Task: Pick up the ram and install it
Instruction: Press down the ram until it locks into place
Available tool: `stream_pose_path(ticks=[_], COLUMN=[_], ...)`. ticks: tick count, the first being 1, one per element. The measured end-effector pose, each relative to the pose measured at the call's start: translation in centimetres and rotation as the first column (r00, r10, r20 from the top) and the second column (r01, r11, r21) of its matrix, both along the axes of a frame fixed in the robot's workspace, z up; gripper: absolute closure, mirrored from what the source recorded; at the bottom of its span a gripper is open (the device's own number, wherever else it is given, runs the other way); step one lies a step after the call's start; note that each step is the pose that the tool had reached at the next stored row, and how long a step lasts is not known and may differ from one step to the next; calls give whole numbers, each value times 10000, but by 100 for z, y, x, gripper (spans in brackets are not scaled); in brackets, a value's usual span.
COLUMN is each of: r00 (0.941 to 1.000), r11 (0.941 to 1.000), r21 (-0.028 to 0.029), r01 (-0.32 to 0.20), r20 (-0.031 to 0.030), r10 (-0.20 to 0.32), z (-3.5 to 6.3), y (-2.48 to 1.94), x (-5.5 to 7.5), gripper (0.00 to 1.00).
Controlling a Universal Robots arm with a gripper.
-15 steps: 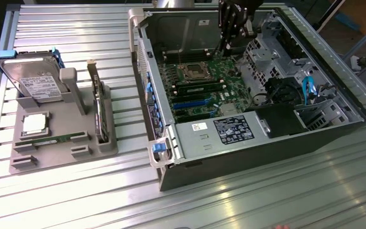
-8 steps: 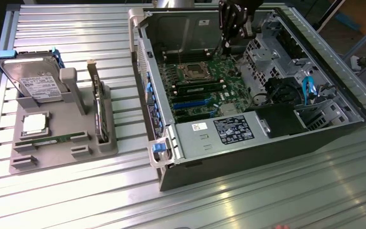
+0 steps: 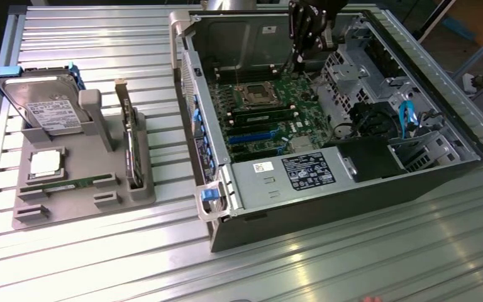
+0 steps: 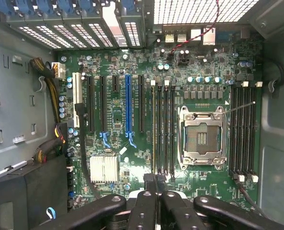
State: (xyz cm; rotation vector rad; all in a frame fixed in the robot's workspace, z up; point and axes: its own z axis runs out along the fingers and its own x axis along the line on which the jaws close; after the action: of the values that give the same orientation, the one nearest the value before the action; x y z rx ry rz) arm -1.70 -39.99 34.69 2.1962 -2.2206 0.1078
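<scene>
My pincer (image 3: 311, 39) hangs over the open computer case (image 3: 443, 126), its fingers drawn together.

From my wrist, the closed black fingertips meet just above the motherboard (image 4: 146, 129), beside the empty processor socket (image 4: 202, 136) and the dark memory slots (image 4: 163, 129); nothing is pinched between them. One ram stick (image 3: 67, 185) stands on edge in the grey holder tray (image 3: 82, 207) on the table, on the exterior view's left, below the square silver processor (image 3: 47, 162).
</scene>
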Motion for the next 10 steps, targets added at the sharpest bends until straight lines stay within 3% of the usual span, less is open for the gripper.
stream_pose_path(ticks=[4, 10], r00=[10000, 10000], r11=[10000, 10000], r21=[0, 0], r01=[-2, 0], r20=[0, -1], r10=[2, 0], z=[0, 0], y=[0, 0], x=[14, 175], gripper=[89, 89])
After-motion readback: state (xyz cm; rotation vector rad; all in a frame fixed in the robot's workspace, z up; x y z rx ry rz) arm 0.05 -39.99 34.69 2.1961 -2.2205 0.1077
